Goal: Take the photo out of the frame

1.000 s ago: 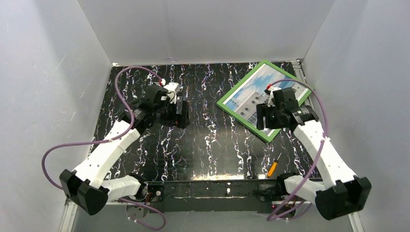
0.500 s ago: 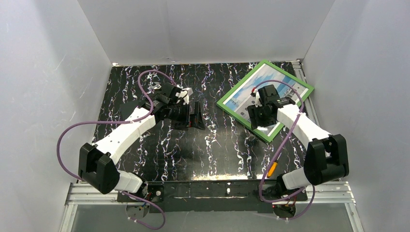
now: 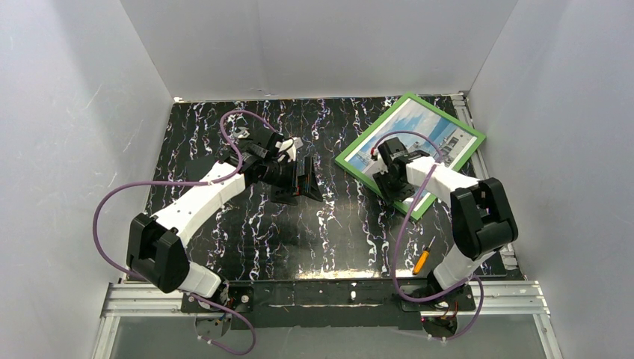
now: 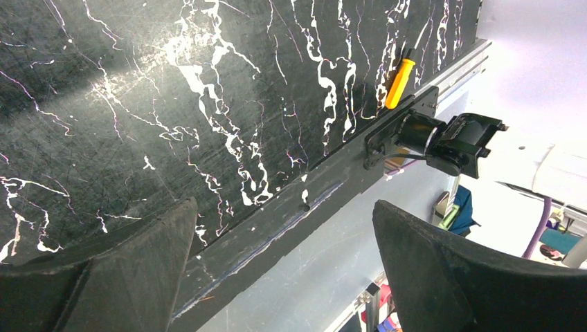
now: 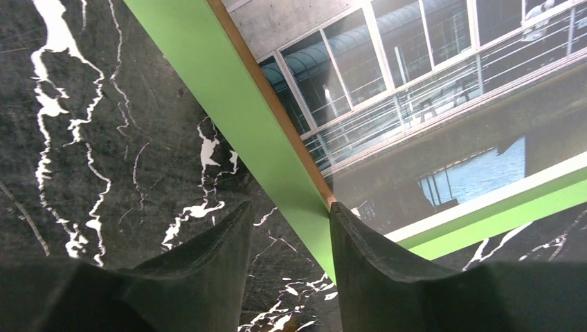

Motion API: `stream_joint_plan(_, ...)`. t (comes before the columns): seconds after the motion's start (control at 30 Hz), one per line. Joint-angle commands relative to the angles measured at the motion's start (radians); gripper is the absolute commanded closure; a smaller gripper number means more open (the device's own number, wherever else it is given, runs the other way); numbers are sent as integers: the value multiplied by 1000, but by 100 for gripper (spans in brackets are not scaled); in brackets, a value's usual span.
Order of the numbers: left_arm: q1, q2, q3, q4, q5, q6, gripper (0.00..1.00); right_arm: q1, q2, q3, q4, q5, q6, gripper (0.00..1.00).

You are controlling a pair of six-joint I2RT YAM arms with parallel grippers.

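At the far right of the desk (image 3: pixel 336 239), the frame (image 5: pixel 235 111) is lying flat and turned at an angle, its bright green front facing up. The photo (image 3: pixel 422 127) is sitting inside it, showing the white building with its rows of windows under a blue sky. Through the right wrist camera I am seeing the right pincer (image 5: pixel 287 214) hanging over the frame's near-left side, close to its nearest corner. One finger is hovering above the black marbled desk just outside the green border, and the other is covering the border where the corner lies. The jaws are standing apart with only a narrow gap between them, and the green strip is running into that gap. I cannot tell whether either finger is touching the frame, and nothing is looking clamped. From above, I am watching the right arm arching over the frame's near edge, bent sharply at the elbow. Toward the middle of the desk, well apart from the frame, the left pincer (image 4: pixel 284 207) is hanging with its jaws spread wide and holding nothing. Its camera is showing me bare desk, the near edge, and an orange-handled screwdriver (image 4: pixel 400 83) lying near the right arm's base. The photo is not out of the frame yet.
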Motion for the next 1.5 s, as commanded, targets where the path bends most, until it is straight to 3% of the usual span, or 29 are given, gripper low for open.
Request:
stream_joint_plan(0.0, -2, 1, 29, -73, 47, -6, 0, 32, 30, 34, 28, 58, -29, 51)
stream_joint_plan(0.47, -4, 5, 22, -61, 61, -25, 0, 62, 101, 34, 57, 88, -30, 58)
stream_joint_plan(0.73, -2, 7, 20, -65, 49, -32, 0, 171, 51, 30, 24, 165, 27, 88)
stream_joint_plan(0.87, 0, 7, 2, -48, 34, -63, 0, 219, 4, 36, -15, 191, 117, 99)
stream_joint_plan(1.1, 50, 32, -79, 73, 69, -247, 0, 253, -144, 27, -25, 108, 253, 99)
stream_joint_plan(1.33, 65, 119, -267, 548, 215, -723, 0, 306, -224, 53, -44, 71, 331, 99)
stream_joint_plan(1.47, 56, 90, -299, 586, 148, -790, 0, 324, -242, 63, -45, 56, 376, 99)
